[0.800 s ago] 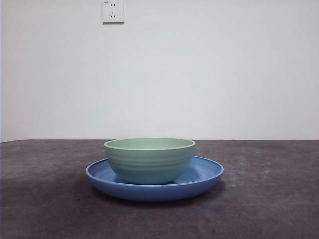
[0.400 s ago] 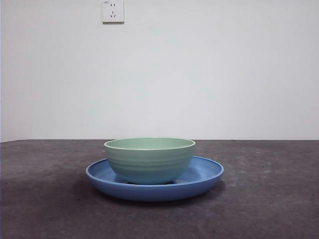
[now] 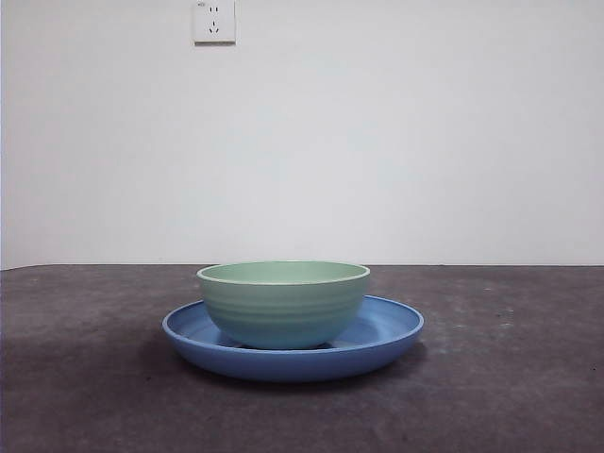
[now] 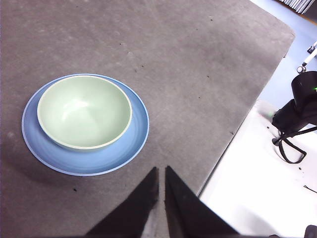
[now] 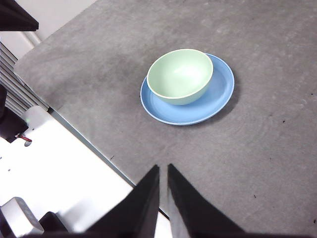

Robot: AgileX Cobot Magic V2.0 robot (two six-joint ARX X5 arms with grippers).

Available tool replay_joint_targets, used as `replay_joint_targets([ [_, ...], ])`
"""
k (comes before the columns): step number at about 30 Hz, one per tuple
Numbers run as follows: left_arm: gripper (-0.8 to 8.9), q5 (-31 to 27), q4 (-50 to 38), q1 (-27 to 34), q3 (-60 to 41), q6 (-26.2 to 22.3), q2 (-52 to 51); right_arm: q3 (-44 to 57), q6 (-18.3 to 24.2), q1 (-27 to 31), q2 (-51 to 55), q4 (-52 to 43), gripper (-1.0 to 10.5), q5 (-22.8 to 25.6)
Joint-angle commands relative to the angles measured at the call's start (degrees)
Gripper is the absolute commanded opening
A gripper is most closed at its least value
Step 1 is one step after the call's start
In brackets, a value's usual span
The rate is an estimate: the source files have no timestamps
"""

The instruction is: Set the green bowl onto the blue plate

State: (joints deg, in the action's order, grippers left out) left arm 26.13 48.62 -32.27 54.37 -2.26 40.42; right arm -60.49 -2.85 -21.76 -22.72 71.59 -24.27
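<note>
The left gripper (image 4: 161, 171) is hanging over the table edge with its jaws nearly together, holding nothing; the green bowl (image 4: 84, 111) is lying well away at about ten o'clock from its tips. The right gripper (image 5: 163, 169) is likewise keeping only a slit between its jaws, empty, the bowl lying at about twelve o'clock. The green bowl (image 3: 283, 302) is sitting upright inside the blue plate (image 3: 387, 330) on the dark table (image 3: 510, 377), a wall socket (image 3: 214, 21) showing above.

Green bowl (image 3: 283, 304) looks glossy, smooth plastic-like, faint ridges on its side. Blue plate (image 3: 382, 332) glossy and smooth too. Table (image 3: 510, 377) dark grey, matt, rough-textured; wall (image 3: 377, 142) plain matt white.
</note>
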Motion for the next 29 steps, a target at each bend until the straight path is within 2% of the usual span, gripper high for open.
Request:
replay_joint_targets([
  [1, 0.19, 0.5, -0.5, -0.3, 0.5, -0.3, 0.2, -0.3, 0.2, -0.2, -0.3, -0.5, 0.2, -0.1],
  [6, 0.19, 0.5, -0.4, 0.2, 0.5, -0.3, -0.6, -0.3, 0.2, -0.2, -0.3, -0.5, 0.2, -0.1],
  [9, 0.19, 0.5, -0.4, 3.2, 0.5, -0.3, -2.3, -0.3, 0.2, -0.2, -0.3, -0.5, 0.2, -0.1],
  [13, 0.19, 0.4, -0.7, 10.2, -0.1, -0.3, -5.5, -0.3, 0.2, -0.2, -0.3, -0.5, 0.2, -0.1],
  [16, 0.19, -2.2, -2.1, 16.7, -2.5, -3.1, -8.7, -0.3, 0.2, -0.2, -0.3, -0.5, 0.2, -0.1],
  [18, 0.19, -5.1, -5.6, 20.7, -6.3, -4.7, -11.4, -0.3, 0.2, -0.2, -0.3, -0.5, 0.2, -0.1],
  [22, 0.19, -11.4, -17.2, 26.7, -17.6, -4.7, -16.2, -0.3, 0.2, -0.2, -0.3, -0.5, 0.2, -0.1],
  [26, 0.19, -17.9, -27.4, 29.3, -29.5, -4.6, -20.1, -0.3, 0.2, -0.2, -0.3, -0.4, 0.2, -0.1],
  [29, 0.19, -18.9, -33.8, 29.9, -37.3, -4.5, -22.8, -0.3, 0.2, -0.2, -0.3, -0.5, 0.2, -0.1],
])
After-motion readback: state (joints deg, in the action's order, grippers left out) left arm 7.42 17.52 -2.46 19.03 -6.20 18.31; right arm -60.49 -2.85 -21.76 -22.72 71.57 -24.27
